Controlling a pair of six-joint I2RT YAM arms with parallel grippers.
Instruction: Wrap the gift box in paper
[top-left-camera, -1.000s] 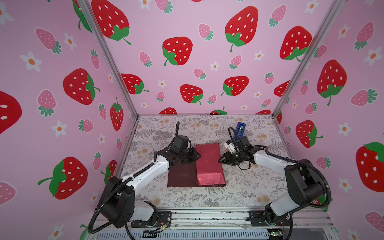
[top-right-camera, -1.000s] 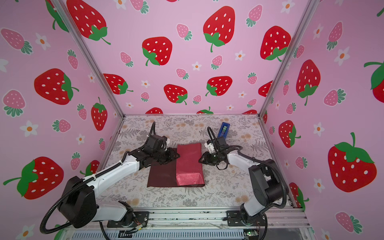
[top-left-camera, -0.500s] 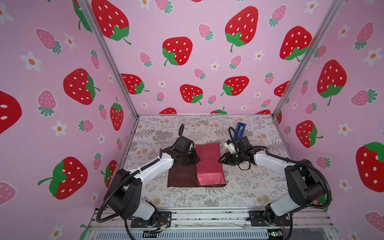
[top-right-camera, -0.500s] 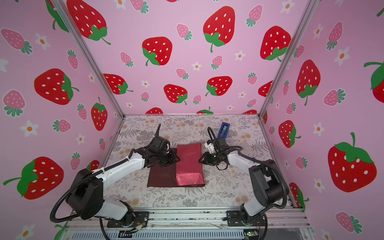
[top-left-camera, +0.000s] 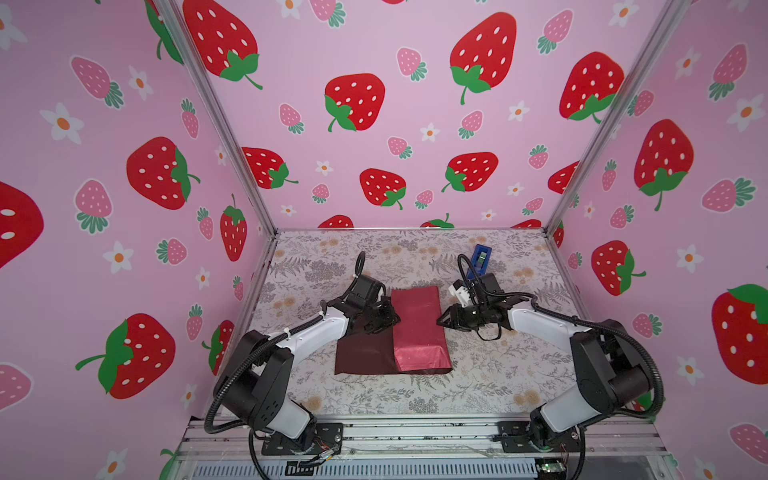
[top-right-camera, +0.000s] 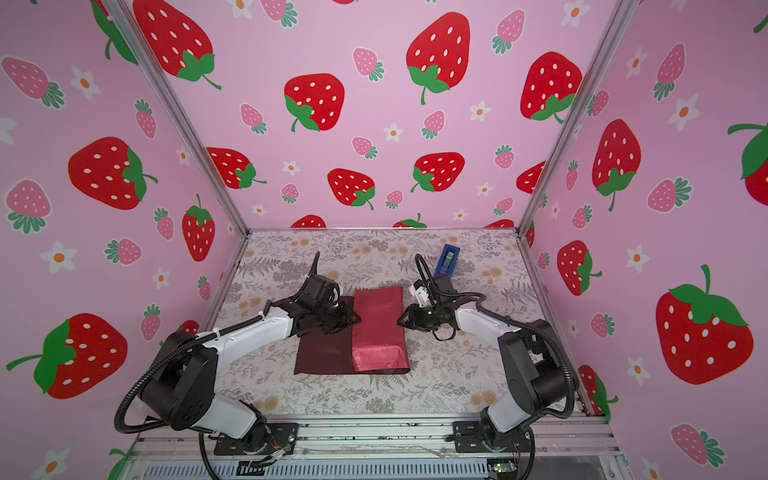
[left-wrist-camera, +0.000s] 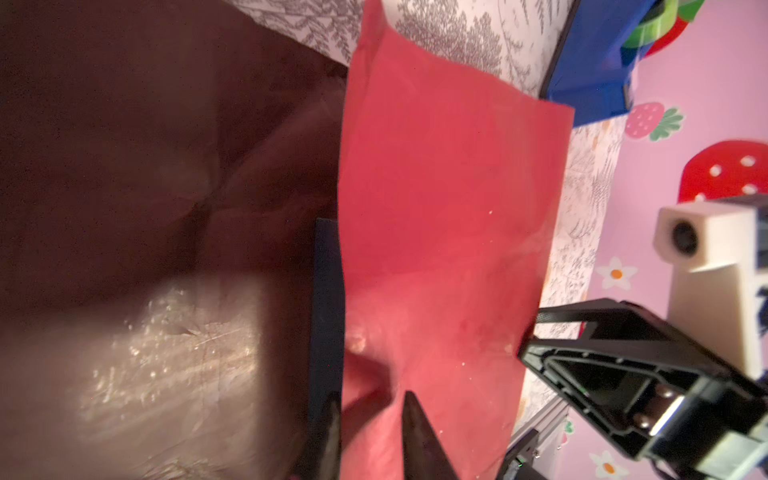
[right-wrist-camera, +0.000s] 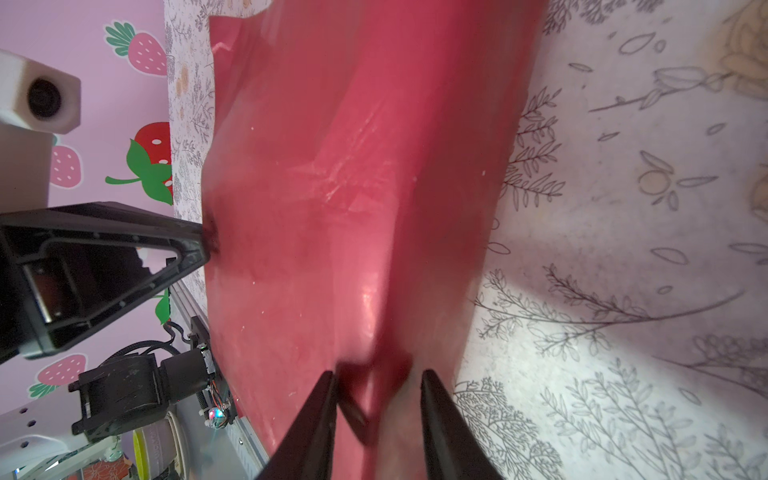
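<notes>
Left gripper (left-wrist-camera: 368, 401) has edged onto the paper (top-left-camera: 417, 328) flap, fingers nearly closed, grip unclear; right gripper (right-wrist-camera: 376, 376) hovers part open over its ridge: keep it taut over the gift box (left-wrist-camera: 326, 291).

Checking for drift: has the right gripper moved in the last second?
No. The right gripper stays at the right edge of the paper, same spot relative to the blue tape dispenser behind it.

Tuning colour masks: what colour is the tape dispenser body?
Bright blue tape dispenser; shows best in the left wrist view.
</notes>
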